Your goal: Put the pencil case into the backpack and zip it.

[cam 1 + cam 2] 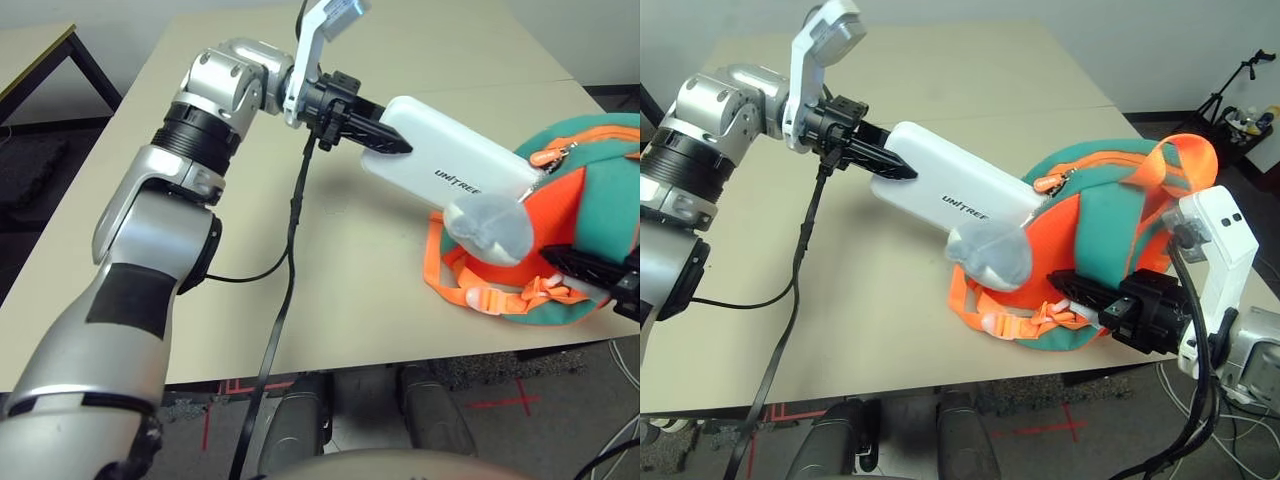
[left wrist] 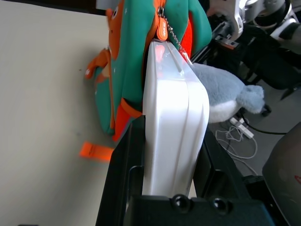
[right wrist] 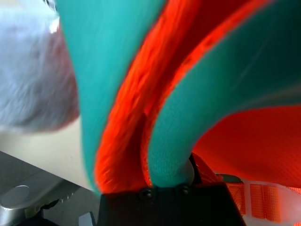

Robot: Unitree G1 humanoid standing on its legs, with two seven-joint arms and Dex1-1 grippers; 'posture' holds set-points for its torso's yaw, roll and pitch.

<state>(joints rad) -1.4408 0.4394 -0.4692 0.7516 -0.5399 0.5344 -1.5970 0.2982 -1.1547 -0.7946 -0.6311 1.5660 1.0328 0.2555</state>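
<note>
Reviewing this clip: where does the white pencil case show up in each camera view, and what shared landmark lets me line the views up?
Left eye view: pencil case, right of centre, tilted toward the backpack.
Right eye view: centre, upper half.
Left wrist view: centre, seen edge-on, between the left claw fingers.
Right wrist view: I can't find it.
Shared landmark: the plush toy beside the case.

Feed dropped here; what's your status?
Left end effector gripping pencil case, tip at backpack zipper. Right end effector shut on backpack. Plush toy crowding opening.
</note>
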